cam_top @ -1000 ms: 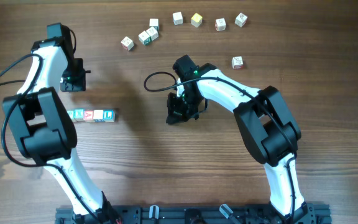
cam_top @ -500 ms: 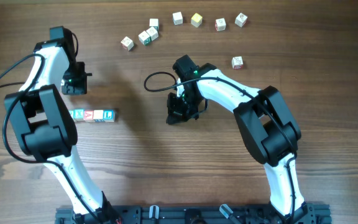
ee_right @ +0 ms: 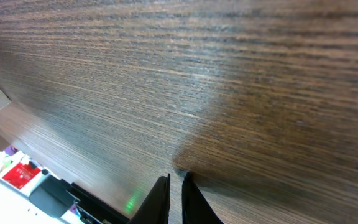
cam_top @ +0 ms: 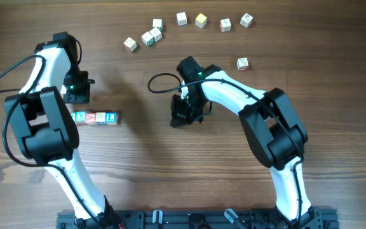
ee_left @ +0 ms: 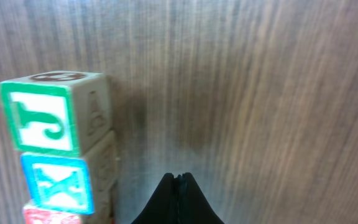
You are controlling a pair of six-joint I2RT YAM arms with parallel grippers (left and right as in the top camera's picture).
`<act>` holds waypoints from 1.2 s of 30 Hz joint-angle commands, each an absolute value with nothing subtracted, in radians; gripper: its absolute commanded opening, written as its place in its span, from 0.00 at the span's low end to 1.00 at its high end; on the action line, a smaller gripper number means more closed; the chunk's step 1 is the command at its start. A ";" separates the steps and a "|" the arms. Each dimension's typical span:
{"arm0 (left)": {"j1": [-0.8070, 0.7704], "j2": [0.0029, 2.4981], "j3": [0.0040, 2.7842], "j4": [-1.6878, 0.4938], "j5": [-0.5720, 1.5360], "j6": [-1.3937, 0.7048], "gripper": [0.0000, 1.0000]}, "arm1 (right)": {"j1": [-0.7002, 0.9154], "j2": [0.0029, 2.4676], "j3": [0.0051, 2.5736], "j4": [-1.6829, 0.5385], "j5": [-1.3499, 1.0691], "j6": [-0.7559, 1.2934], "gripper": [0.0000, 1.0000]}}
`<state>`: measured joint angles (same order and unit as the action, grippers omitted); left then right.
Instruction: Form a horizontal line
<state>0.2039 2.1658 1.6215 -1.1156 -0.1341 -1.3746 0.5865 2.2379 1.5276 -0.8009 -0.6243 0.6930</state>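
Tips of left fingers (ee_left: 166, 202) are pressed together, holding nothing, low over the counter (ee_left: 260, 93), just beside the row (ee_left: 58, 149) of letter cubes, near its J end. Also the right fingers (ee_right: 159, 208) are almost closed & empty, mid-counter, well apart from the row. Risk, in my view: a small sideways drift on the left side may knock the end cube & bend the line. The loose cubes (cam_top: 182, 18) lie far at the top edge.
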 commanded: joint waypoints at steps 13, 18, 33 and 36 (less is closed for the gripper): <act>0.205 2.175 1.615 -1.212 -0.159 -1.382 0.04 | 0.577 2.315 1.484 -0.804 -0.345 0.710 0.11; 0.205 2.175 1.615 -1.221 -0.159 -1.382 0.04 | 0.577 2.315 1.484 -0.805 -0.344 0.710 0.10; 0.205 2.175 1.615 -1.254 -0.159 -1.381 0.04 | 0.577 2.315 1.484 -0.805 -0.344 0.710 0.11; 0.205 2.175 1.615 -1.260 -0.159 -1.382 0.04 | 0.577 2.315 1.484 -0.805 -0.344 0.710 0.11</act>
